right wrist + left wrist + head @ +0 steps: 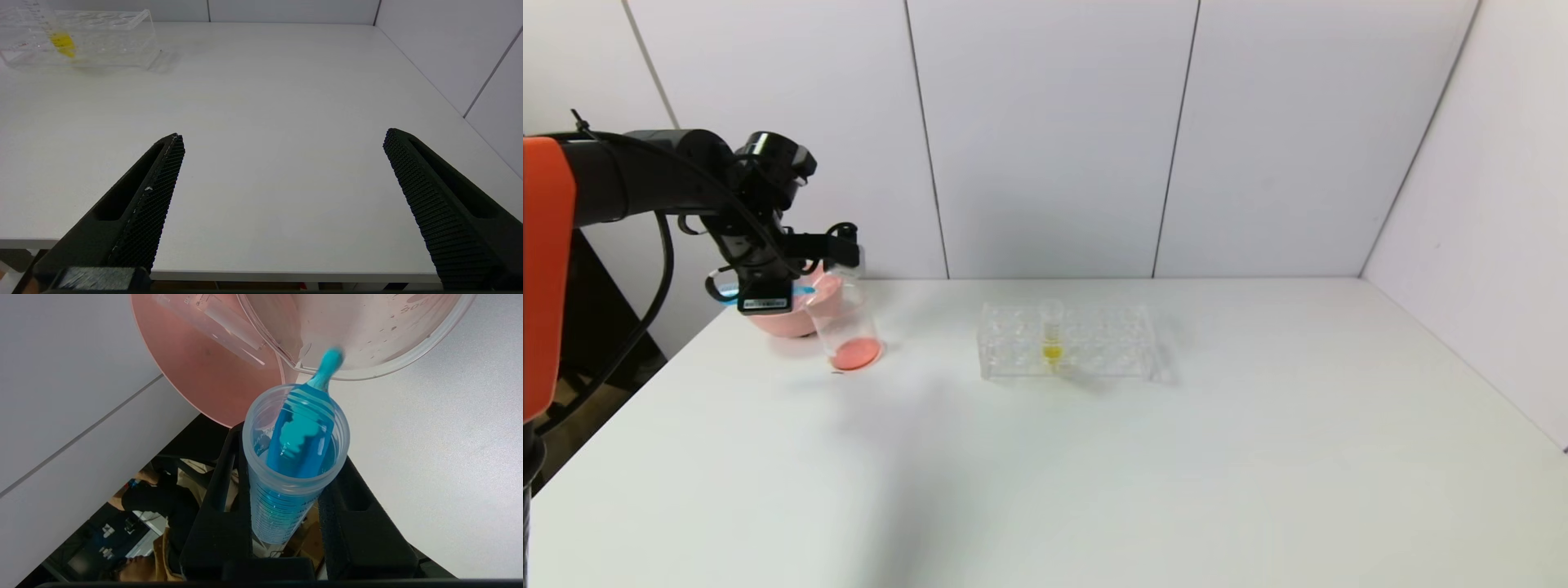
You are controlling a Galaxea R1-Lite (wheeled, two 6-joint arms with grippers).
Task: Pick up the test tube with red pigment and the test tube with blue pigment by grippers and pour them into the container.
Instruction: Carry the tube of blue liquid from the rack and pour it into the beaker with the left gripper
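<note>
Left end effector clamped on blue tube, pouring into beaker; keep mouth over rim, tilt slowly. Right end effector apart, idle.

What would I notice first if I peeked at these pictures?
Probably the bright blue liquid streaming from the test tube with blue pigment, tipped over in the left tool at the table's far left. It falls toward the container, a clear beaker already holding red liquid, with a pink bowl right behind. Mid-table, a clear rack holds one yellow tube.
</note>
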